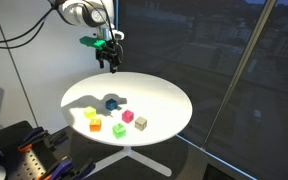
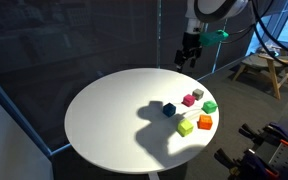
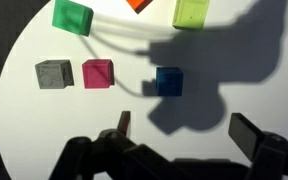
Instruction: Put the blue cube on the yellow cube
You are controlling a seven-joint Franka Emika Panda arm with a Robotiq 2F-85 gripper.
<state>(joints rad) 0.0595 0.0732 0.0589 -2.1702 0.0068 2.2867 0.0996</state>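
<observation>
The blue cube point(image 3: 168, 80) sits on the round white table point(image 2: 104, 120), in the shadow of my arm; it also shows in both exterior views point(image 2: 169, 109) point(image 1: 111, 103). The yellow cube point(image 3: 190, 12) looks yellow-green and lies just beyond the blue cube, apart from it; it shows near the table's edge in an exterior view point(image 2: 186, 127). My gripper point(image 3: 184, 130) is open and empty. It hangs high above the table, off to the side of the cubes, in both exterior views point(image 2: 187, 57) point(image 1: 109, 60).
A pink cube point(image 3: 98, 73) and a grey-beige cube point(image 3: 53, 74) stand in a row with the blue cube. A green cube point(image 3: 72, 16) and an orange cube point(image 3: 139, 4) stand in a row with the yellow cube. Dark glass walls stand near the table.
</observation>
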